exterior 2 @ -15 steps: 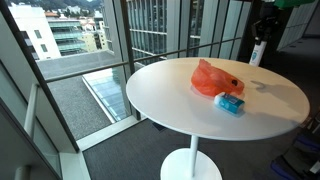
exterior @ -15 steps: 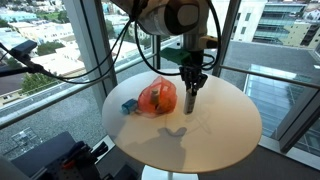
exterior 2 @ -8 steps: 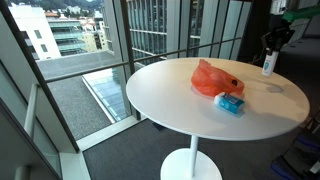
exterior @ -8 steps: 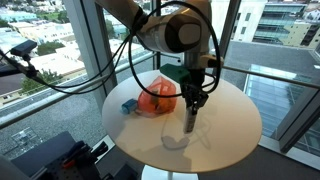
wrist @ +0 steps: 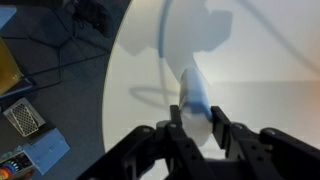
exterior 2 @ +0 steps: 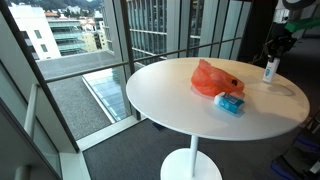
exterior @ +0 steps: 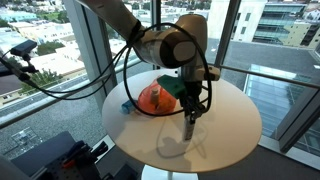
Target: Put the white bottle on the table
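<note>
Gripper (exterior: 190, 108) jaws clamp white bottle (exterior: 189, 123) near its top, upright near orange bag (exterior: 157, 98), base about touching worktop (exterior: 232, 130); likely so it stands on release.

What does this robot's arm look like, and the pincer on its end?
The arm is built from smooth, rounded, pale grey-white segments that swell into a fat, drum-shaped joint. Black cables hang beside it in loose loops. The pincer is black and angular, with two blocky fingers. No lettering or markings can be read.
</note>
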Tool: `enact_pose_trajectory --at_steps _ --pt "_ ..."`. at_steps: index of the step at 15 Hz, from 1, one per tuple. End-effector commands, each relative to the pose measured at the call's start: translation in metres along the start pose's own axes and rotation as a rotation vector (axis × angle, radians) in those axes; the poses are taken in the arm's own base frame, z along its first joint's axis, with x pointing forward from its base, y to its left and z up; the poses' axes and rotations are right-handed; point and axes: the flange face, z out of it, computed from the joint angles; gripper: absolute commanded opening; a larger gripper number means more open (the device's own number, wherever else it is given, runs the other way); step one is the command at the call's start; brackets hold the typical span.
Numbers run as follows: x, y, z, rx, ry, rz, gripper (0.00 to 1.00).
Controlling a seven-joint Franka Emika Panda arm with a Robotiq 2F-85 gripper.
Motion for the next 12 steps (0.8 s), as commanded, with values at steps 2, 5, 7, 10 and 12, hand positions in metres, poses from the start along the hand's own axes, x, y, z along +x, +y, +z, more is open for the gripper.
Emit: enact_pose_trajectory --at_steps 2,5,7,10,12 --pt "-0.004 0.01 0.005 -0.006 0.016 0.019 0.12" --pt "-0.005 0.014 0.004 -0.003 0.018 0.021 0.61" --pt "-0.005 0.015 0.0 0.004 0.02 0.017 0.74" --pt "-0.007 0.012 -0.013 0.017 0.02 -0.005 0.98" --pt "-0.01 0.007 -0.024 0.024 0.024 -0.029 1.0"
